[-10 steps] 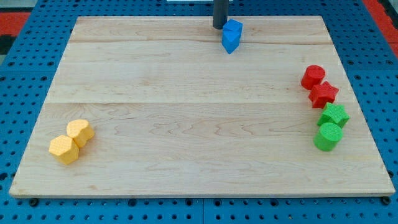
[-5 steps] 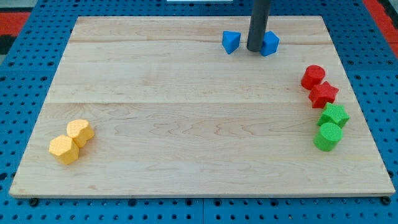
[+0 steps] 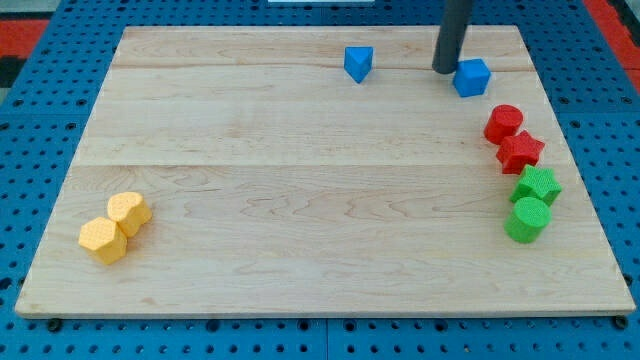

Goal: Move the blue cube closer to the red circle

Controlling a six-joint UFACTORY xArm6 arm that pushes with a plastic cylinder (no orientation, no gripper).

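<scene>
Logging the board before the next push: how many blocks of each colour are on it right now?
Blue: 2, the blue cube beside my tip and a second blue block
Red: 2, the red circle and the red star
Green: 2, the green star and the green cylinder
Yellow: 2, and
Total: 8

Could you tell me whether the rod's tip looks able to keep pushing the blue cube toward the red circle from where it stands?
Probably yes: my tip sits at the blue cube's upper-left edge, and bare wood lies between that cube and the red circle.
</scene>
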